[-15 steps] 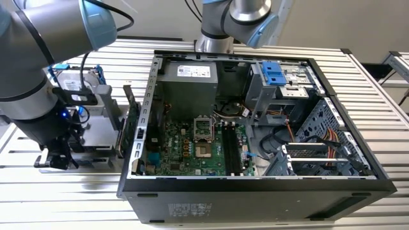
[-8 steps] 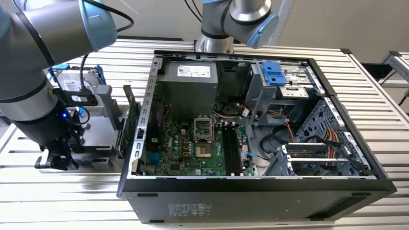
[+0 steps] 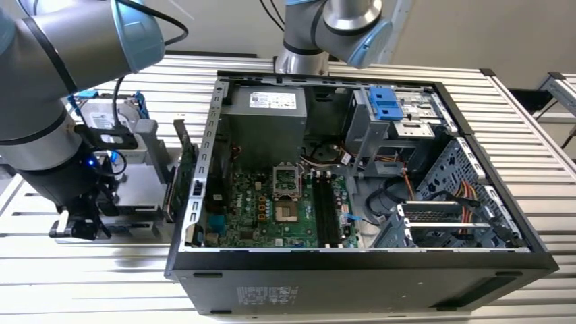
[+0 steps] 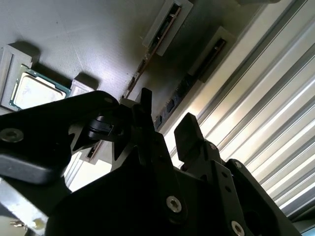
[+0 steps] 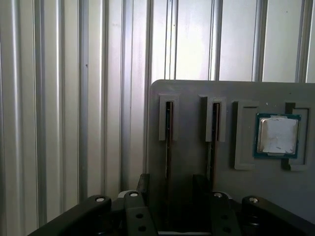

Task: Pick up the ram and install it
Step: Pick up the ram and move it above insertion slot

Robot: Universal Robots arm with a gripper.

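Observation:
Two ram sticks stand on edge in slots of a grey holder tray. The ram nearest the tray's edge runs between my gripper's fingers. My gripper is open, with one black finger on each side of that stick and a gap still showing. In the exterior view my gripper hangs low over the tray at the exterior view's left, beside the open computer case. The motherboard's black slots lie inside the case.
A second stick and a processor chip sit in the same tray. A green card stands between tray and case. A drive in a blue bracket stands behind the arm. The table is ribbed metal.

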